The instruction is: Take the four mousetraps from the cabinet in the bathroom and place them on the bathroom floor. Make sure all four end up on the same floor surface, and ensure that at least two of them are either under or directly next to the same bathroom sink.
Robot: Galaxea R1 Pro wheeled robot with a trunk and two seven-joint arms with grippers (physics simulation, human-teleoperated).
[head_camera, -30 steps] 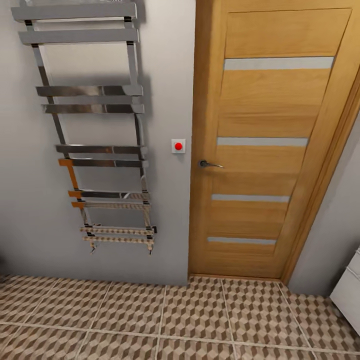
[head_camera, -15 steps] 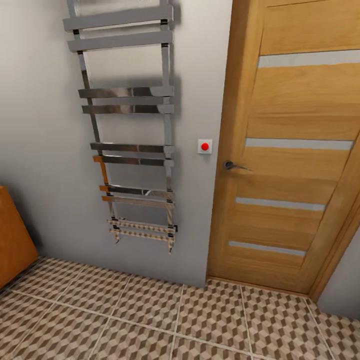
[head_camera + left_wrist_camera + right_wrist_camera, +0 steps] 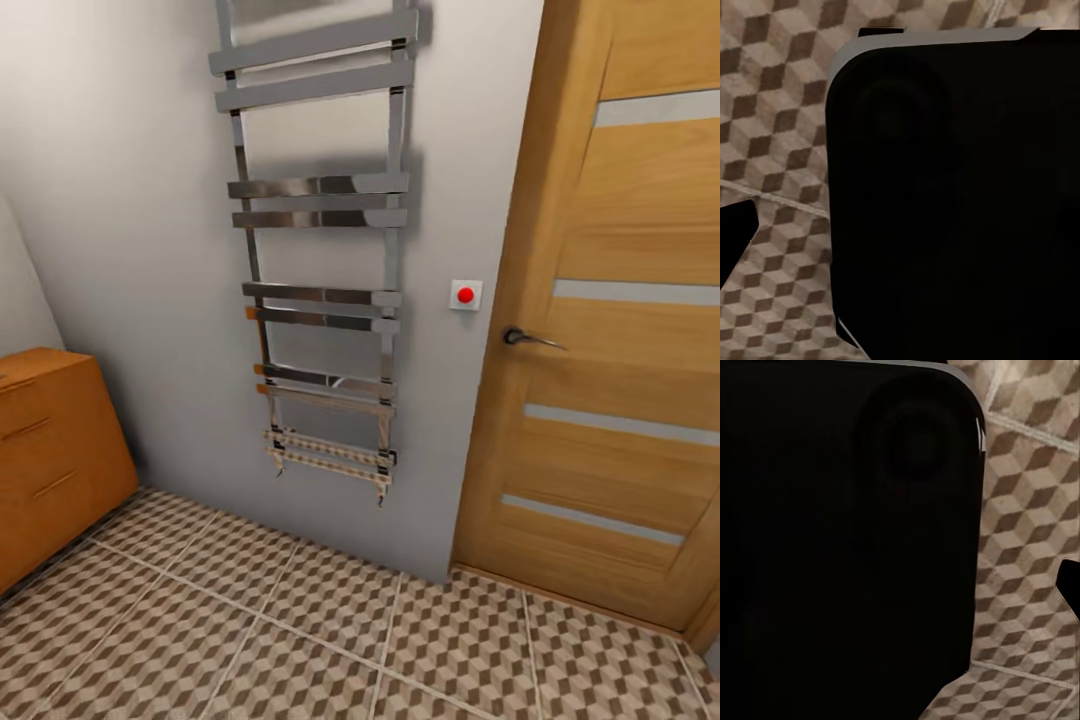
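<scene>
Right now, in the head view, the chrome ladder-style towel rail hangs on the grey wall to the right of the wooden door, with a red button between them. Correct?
Not quite. The head view shows the chrome ladder-style towel rail on the grey wall to the left of the wooden door, not the right. The red button does sit between them.

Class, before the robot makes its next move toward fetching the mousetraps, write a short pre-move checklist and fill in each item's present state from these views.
1. White cabinet in the head view: not ok; ahead are a towel radiator and a wooden door.
2. Mousetraps located: not ok; none on the visible bathroom floor.
3. Floor path ahead free: ok; bare patterned tiles.
4. Side clearance: cannot tell; an orange dresser stands close at the left.
5. Pincer states: cannot tell; a dark body blocks the left wrist view, likewise the right.
6. Door shut, handle level: ok.
</scene>
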